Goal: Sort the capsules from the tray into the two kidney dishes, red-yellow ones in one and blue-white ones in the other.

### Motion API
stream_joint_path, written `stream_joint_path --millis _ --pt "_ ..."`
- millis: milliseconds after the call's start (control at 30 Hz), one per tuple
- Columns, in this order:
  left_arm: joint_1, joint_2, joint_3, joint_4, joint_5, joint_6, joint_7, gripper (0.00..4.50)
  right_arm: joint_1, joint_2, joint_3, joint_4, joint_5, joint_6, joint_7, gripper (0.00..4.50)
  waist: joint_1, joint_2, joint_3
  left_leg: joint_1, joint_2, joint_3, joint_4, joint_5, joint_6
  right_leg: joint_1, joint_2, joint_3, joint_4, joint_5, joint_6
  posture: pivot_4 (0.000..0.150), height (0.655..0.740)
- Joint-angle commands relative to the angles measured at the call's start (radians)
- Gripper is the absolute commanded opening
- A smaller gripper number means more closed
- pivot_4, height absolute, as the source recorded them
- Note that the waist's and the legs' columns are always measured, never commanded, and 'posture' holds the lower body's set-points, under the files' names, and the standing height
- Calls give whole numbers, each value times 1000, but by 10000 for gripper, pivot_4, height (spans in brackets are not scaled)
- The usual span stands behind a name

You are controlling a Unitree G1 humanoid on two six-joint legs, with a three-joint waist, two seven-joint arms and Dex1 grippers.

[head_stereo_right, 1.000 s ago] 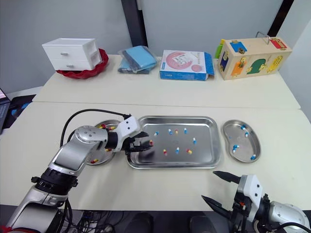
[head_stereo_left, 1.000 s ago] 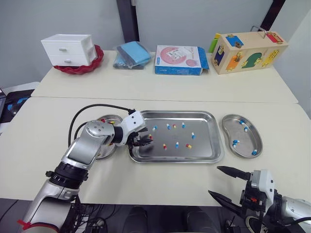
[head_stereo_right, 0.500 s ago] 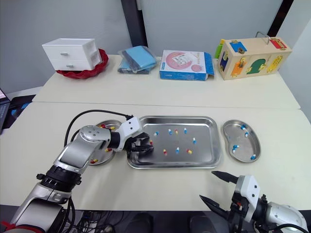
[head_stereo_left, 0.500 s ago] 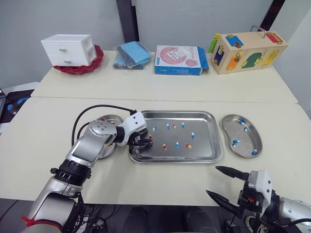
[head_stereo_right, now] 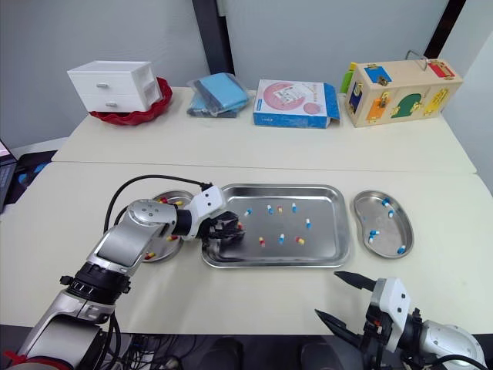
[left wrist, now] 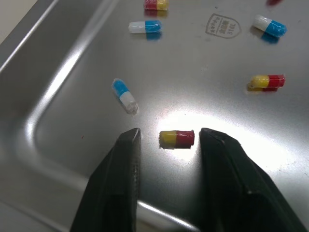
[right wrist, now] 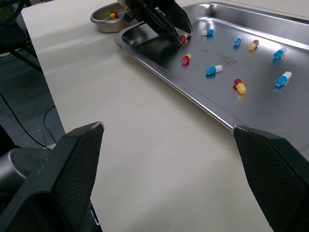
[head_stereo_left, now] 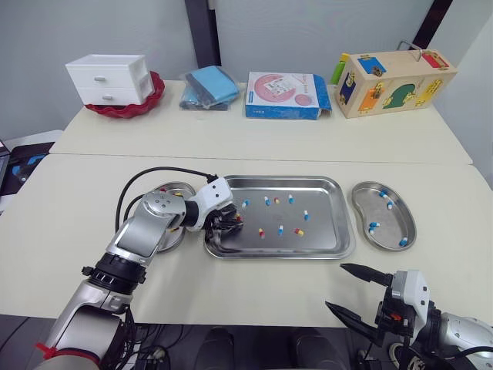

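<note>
A steel tray (head_stereo_left: 322, 237) holds several loose capsules, red-yellow and blue-white. My left gripper (head_stereo_left: 230, 221) is low over the tray's left end, open. In the left wrist view its fingers straddle a red-yellow capsule (left wrist: 177, 138) lying on the tray floor, with a blue-white capsule (left wrist: 124, 95) just beyond. The left kidney dish (head_stereo_left: 172, 187), partly hidden by my arm, holds red-yellow capsules. Blue-white capsules (head_stereo_left: 373, 227) lie in the right kidney dish (head_stereo_left: 402, 210). Near the table's front edge my right gripper (head_stereo_left: 357, 292) hangs open and empty.
On the back table stand a white drawer box (head_stereo_left: 108, 78) in a red bowl, a blue cloth bundle (head_stereo_left: 208, 86), a pink-blue box (head_stereo_left: 285, 95) and a wooden toy box (head_stereo_left: 393, 81). A black cable (head_stereo_left: 146, 173) loops over my left arm.
My left gripper has edged a little further into the tray's left end and settled around the red-yellow capsule. The right arm has barely moved.
</note>
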Motion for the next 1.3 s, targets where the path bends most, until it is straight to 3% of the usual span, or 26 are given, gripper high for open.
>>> stream_joint_path --millis 33,100,433,633,933,1133,1300 --pt "-4 0 -15 0 17 -4 -5 7761 4 4 2 -24 1 -19 -3 45000 0 0 0 0 0 0 0 0 0 0 0 0 0 0 0 1500 7400" --pt "-3 2 -18 -1 18 -2 -9 3901 4 5 2 -24 1 -18 -3 45000 0 0 0 0 0 0 0 0 0 0 0 0 0 0 0 1500 7400" --pt "-4 11 -6 2 18 -6 -23 3901 9 6 6 -26 -3 -20 -4 45000 0 0 0 0 0 0 0 0 0 0 0 0 0 0 0 1500 7400" --pt "8 47 52 -88 -66 31 -86 3901 11 -3 10 -26 1 -28 18 45000 -1 0 0 0 0 0 0 0 0 0 0 0 0 0 0 1500 7400" --pt "119 254 224 -254 -193 127 -155 3901 14 -70 14 -35 -3 -66 96 45000 -1 0 0 0 0 0 -1 0 0 0 0 0 0 0 0 1500 7400" --pt "225 373 350 -205 -202 103 -136 3901 -29 -97 5 -11 13 -67 122 45000 0 0 0 0 1 0 -1 0 0 -1 0 0 0 0 0 1500 7400" --pt "251 400 388 -128 -184 50 -105 3901 -62 -102 6 2 23 -52 132 45000 3 0 0 0 1 0 -1 0 0 -1 0 0 0 0 0 1500 7400"
